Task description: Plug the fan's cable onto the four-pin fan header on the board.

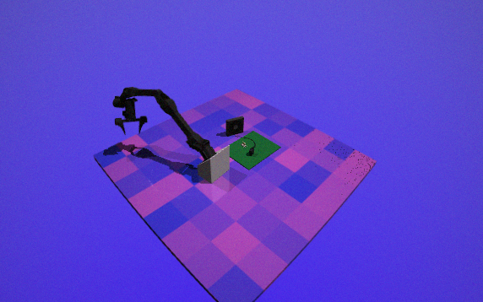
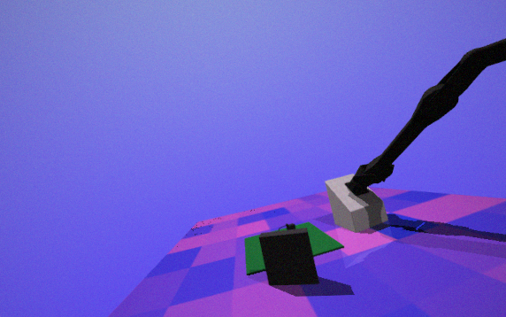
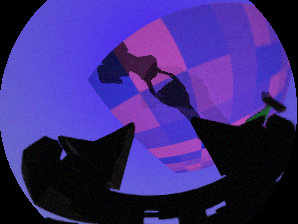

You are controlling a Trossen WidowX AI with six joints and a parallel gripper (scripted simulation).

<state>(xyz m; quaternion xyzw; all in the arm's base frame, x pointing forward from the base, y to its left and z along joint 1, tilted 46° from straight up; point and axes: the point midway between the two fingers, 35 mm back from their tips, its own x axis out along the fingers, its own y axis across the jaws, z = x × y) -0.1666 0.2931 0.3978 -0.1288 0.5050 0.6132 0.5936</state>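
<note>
My gripper [image 1: 132,133] [image 3: 164,123] is open and empty, high above the left corner of the mat, well away from the board; it is outside the exterior view. The green board [image 1: 266,148] [image 2: 327,244] lies flat beyond the arm's base. A small black plug-like piece [image 1: 251,152] [image 2: 290,227] is on or just above the board, at the end of a thin black cable [image 1: 254,144]. A small pale part [image 1: 244,144], perhaps the header, shows separately on the board. Its pins and the plug's seating are too small to make out.
The square black fan [image 1: 235,126] [image 2: 289,259] stands upright by the board's edge. The pale grey base block [image 1: 219,165] [image 2: 345,208] stands close beside the board, with the black arm rising from it. All stand on a pink and blue checkered mat [image 1: 236,242] [image 2: 212,283].
</note>
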